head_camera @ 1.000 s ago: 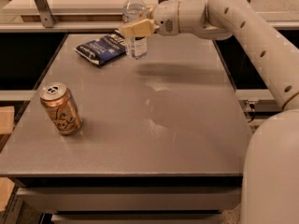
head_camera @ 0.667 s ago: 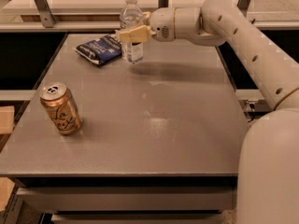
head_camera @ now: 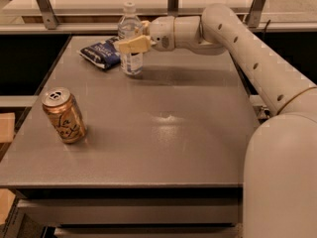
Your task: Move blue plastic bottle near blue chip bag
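The gripper [head_camera: 132, 35] is reaching over the far part of the desk [head_camera: 163, 133]. Its fingers [head_camera: 132, 44] are squeezing the bottle [head_camera: 132, 63] around its middle. The bottle is standing up straight, just beside the chip bag [head_camera: 101, 53]. I cannot tell if its bottom is sitting on the desk or hanging just over it.

The bottle is tall and looks light, so I am thinking it could tip over. That could happen if the fingers are opening while it is leaning, or if a finger is catching it while pulling away. If it is going any more to the left, it could be climbing onto the bumpy edge of the bag and standing crooked. A bottle that is falling could be rolling off the far edge, which is near.

The gold can [head_camera: 63, 115] is standing well apart, near the front left corner, and is not getting in the way. The white arm [head_camera: 233, 38] is stretching across the right side, over bare desk.
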You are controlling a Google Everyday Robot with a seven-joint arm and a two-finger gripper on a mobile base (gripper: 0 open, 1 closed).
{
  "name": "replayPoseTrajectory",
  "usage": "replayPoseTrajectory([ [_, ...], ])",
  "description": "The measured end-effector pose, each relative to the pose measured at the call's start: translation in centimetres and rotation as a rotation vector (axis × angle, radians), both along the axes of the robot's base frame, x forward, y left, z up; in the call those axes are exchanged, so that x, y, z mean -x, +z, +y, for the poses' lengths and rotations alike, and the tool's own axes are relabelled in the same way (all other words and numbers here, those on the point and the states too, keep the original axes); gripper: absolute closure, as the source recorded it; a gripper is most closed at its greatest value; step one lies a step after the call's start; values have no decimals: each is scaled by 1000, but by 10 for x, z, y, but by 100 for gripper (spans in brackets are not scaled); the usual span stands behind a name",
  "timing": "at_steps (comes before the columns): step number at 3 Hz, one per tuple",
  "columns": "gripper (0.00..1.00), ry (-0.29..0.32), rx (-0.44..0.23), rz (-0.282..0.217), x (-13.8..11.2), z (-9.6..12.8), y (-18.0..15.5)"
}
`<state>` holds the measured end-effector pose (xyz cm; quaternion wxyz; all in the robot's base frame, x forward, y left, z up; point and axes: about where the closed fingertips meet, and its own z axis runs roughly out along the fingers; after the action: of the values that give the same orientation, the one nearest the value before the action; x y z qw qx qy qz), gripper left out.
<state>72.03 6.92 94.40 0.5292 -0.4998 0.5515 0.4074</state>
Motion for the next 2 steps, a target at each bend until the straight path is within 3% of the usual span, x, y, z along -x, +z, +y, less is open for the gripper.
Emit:
replayPoseTrajectory([
  [2,100,3,35,-58,2,7,-2],
])
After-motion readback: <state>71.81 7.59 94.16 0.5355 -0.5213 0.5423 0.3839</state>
